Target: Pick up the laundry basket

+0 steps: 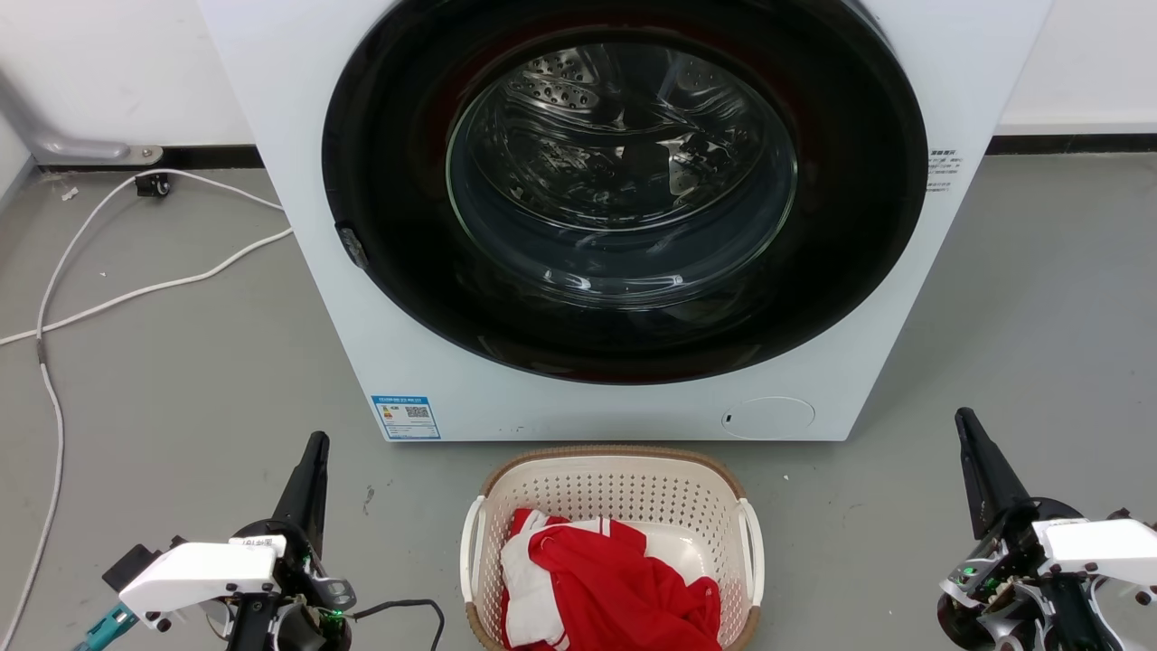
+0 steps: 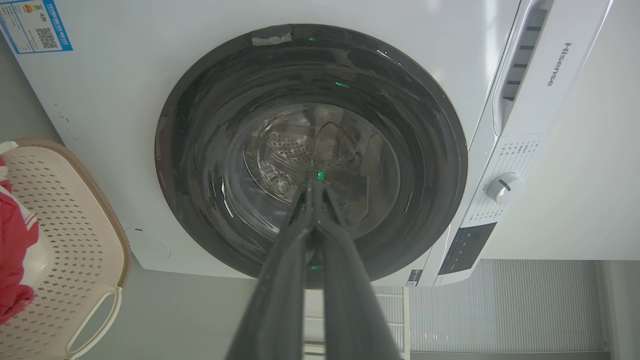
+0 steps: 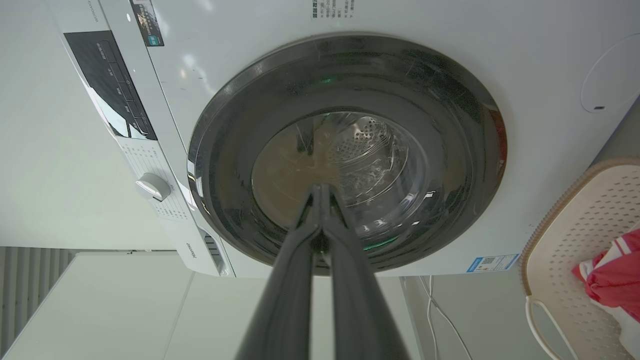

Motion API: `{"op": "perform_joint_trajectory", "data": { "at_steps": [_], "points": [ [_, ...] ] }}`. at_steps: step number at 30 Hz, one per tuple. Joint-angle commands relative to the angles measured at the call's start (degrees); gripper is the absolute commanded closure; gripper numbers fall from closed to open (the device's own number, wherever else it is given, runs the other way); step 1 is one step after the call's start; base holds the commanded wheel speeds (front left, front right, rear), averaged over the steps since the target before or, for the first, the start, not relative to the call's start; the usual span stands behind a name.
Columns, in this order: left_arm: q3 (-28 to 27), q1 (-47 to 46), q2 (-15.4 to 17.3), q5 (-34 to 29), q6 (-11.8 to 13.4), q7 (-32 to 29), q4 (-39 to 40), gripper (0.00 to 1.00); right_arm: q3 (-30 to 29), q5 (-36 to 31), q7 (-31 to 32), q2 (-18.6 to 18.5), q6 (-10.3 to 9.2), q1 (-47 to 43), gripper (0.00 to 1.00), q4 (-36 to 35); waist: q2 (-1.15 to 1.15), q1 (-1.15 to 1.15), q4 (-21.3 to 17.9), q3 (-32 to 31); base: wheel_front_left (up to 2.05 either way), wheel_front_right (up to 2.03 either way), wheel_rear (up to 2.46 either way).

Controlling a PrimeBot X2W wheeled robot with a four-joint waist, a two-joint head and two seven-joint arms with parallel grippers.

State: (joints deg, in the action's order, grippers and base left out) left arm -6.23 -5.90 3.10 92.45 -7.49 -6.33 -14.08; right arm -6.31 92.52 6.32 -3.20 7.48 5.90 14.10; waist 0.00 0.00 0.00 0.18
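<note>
The cream perforated plastic laundry basket (image 1: 615, 455), brown-rimmed, sits on the grey floor (image 1: 181, 362) just before the white washing machine (image 1: 633, 411). The left gripper (image 1: 316, 443) and right gripper (image 1: 964, 418) flank it, well apart, fingers pressed together. The approach looks not yet begun; the next move calls for reaching its white side handles (image 1: 753, 551).

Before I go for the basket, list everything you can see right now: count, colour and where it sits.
washing machine: one, white, straight ahead
door: one, round, dark with glass, on the machine's front
label: one, blue, machine's lower left corner
knob: one, white, on the machine's control panel
laundry basket: one, cream with brown rim, on the grey floor before the machine
garment: one, red and white, bunched inside the basket
cable: count unclear, white, on the floor left of the machine
left gripper: one, dark, shut, left of the basket, apart from it
right gripper: one, dark, shut, right of the basket, apart from it
</note>
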Motion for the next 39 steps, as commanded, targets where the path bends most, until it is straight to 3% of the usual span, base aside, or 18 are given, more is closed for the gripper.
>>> {"op": "perform_joint_trajectory", "data": {
  "at_steps": [1, 29, 30, 39],
  "points": [
    [-0.2, -0.6, 0.0, -0.3, 0.0, -0.1, -0.1, 1.0, -0.1, -0.4, 0.1, 0.2, 0.02, 0.6, 1.0, 0.1, 0.0, 0.0, 0.0, 0.0, 0.0, 0.0, 0.0],
    [-0.3, -0.6, -0.1, -0.4, 0.0, -0.2, -0.1, 1.0, -0.2, -0.3, 0.2, 0.3, 0.02, 0.6, 1.0, 0.1, 0.0, 0.0, 0.0, 0.0, 0.0, 0.0, 0.0],
    [-0.1, 0.0, -0.1, 0.0, 0.0, -0.1, 0.0, 0.0, -0.1, -0.3, 0.0, 0.1, 0.0, 0.0, 0.0, 0.0, 0.0, 0.0, 0.0, 0.0, 0.0, 0.0, 0.0],
    [2.1, 0.9, -0.2, -0.8, 0.0, 1.8, 0.2, 0.0, 1.4, -1.5, -1.9, 0.2, 0.0, -1.4, 0.0, -0.4, 0.0, 0.0, 0.0, -0.1, 0.0, 0.0, 0.0]
  ]
}}
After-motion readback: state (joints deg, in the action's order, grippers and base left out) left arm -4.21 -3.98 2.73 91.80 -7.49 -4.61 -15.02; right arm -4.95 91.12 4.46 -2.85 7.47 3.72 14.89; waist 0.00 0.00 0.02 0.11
